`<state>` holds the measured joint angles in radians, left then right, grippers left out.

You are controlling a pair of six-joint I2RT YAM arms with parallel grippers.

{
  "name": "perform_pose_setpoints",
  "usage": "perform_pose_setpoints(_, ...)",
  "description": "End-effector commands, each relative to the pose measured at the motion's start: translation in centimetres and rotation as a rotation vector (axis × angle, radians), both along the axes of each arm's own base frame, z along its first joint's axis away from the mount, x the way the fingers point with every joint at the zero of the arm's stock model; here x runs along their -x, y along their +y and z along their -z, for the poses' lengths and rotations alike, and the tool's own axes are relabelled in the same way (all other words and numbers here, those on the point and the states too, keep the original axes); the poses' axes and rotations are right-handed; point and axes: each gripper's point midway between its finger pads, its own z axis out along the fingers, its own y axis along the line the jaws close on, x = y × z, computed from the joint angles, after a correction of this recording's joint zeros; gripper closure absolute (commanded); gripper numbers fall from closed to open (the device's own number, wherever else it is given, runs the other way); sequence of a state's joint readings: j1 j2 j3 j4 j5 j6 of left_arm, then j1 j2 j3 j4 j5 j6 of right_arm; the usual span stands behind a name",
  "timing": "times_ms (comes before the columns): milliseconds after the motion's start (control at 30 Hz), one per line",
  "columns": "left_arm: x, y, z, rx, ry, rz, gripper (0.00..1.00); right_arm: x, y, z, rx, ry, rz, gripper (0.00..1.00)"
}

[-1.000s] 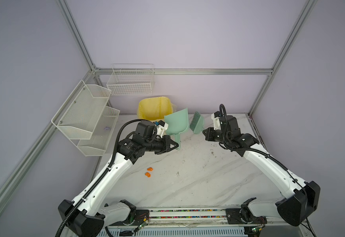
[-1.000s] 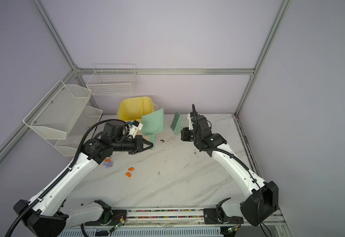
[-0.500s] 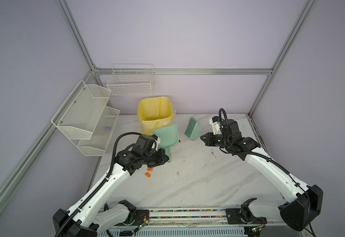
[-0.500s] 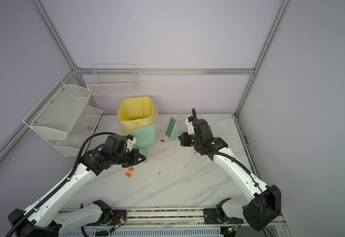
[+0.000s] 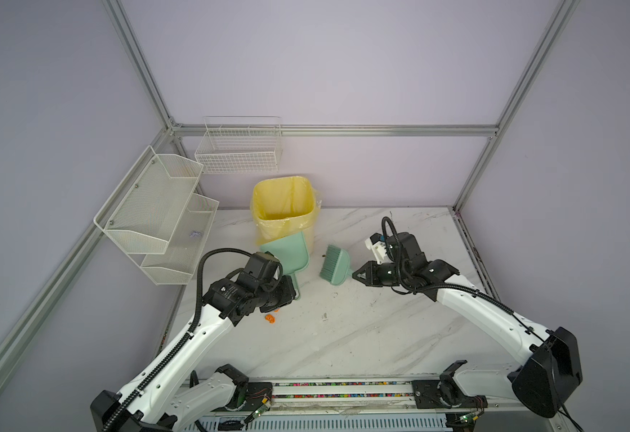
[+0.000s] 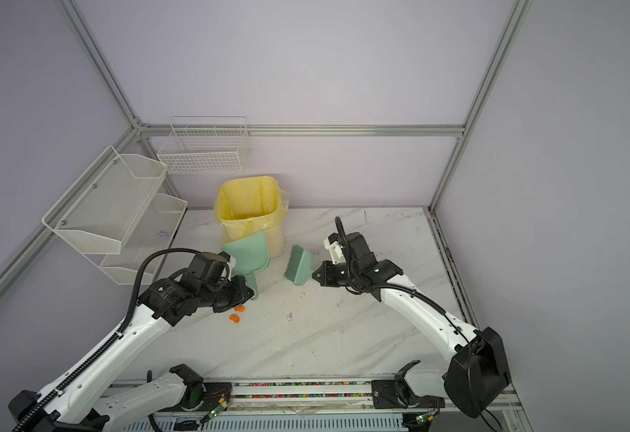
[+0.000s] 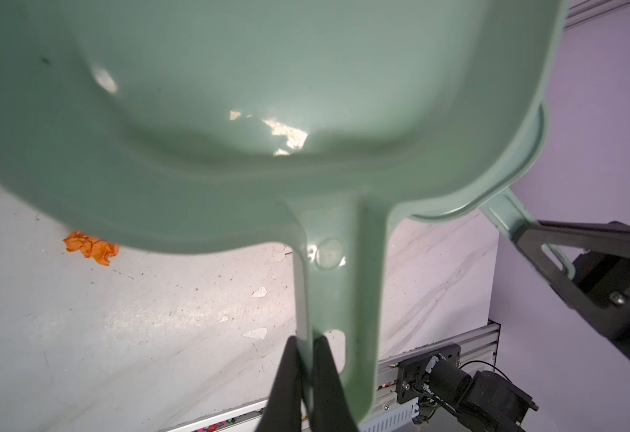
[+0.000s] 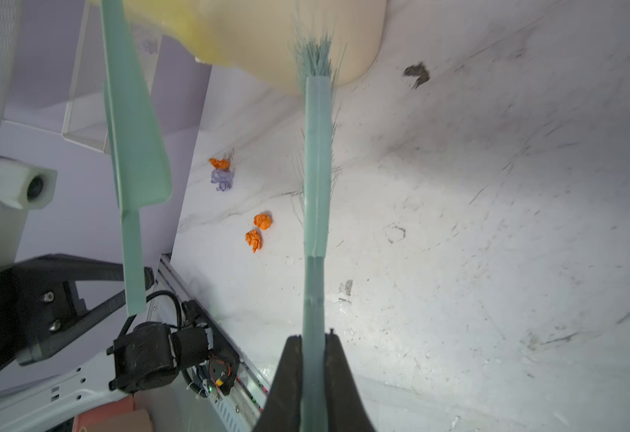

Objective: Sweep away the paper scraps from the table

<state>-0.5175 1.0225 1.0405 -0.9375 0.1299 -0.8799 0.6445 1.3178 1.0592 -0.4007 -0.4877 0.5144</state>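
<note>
Orange scraps (image 8: 262,220) we count: three; lilac scrap (image 8: 222,179): one | left fingers (image 7: 285,389) pinch one dustpan (image 7: 306,93) | right fingers (image 8: 287,381) pinch one brush (image 8: 317,149)

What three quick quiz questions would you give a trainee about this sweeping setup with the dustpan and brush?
1. True or false: the left gripper is shut on the handle of the dustpan.
2. What does the right gripper hold? A: the brush. B: a sponge. C: nothing.
3. Short answer: how many orange paper scraps does the right wrist view show lying on the table?

Key: 1 true; 2 A; 3 three.
</note>
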Motion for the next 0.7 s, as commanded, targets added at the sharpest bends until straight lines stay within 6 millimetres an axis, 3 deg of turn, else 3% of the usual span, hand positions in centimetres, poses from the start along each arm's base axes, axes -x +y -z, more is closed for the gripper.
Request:
perform_pose_setpoints(0,-0.4,0.8,0.6,-0.033,0.004,-0.034,1.00,1.5,2.9,-0.7,-0.079,0.042,-0.050,1.00)
perform_pose_setpoints(167,-0.8,0.9,1.2,-0.051,0.028,-0.041,1.00,2.8,5.6,-1.2,-0.132,0.056,-0.090,1.00)
perform_pose_setpoints(367,-1.1,1.4,1.2,-0.063,0.022,-0.059,1.00,3.4,8.1,0.6,-0.117,0.098,-0.131,1.00)
perform_pose_setpoints(667,-1.0,2.2,0.7,-0.080,0.020,-0.070,1.00,6.1,12.6,2.2,-0.129,0.145,-0.206,1.00)
